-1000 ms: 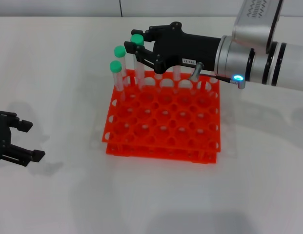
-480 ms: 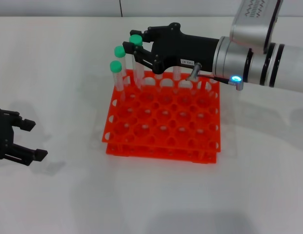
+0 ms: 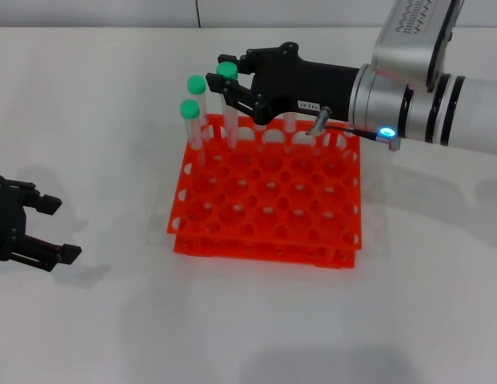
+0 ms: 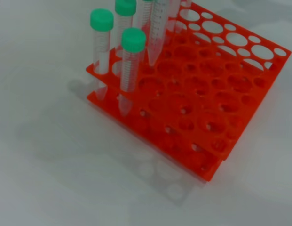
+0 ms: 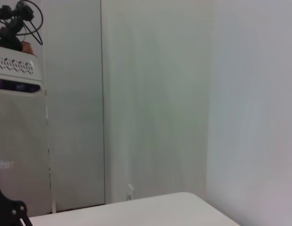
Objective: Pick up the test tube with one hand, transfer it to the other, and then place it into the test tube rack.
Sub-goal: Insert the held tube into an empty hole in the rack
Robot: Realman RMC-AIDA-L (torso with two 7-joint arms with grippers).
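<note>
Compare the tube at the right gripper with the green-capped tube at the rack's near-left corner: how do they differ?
The test tube is between the right gripper fingers; the corner tube stands free, untouched. The test tube's cap rides higher than the corner tube's. The test tube is held above the test tube rack; the corner tube is in it. Both are clear, green-capped and upright.
</note>
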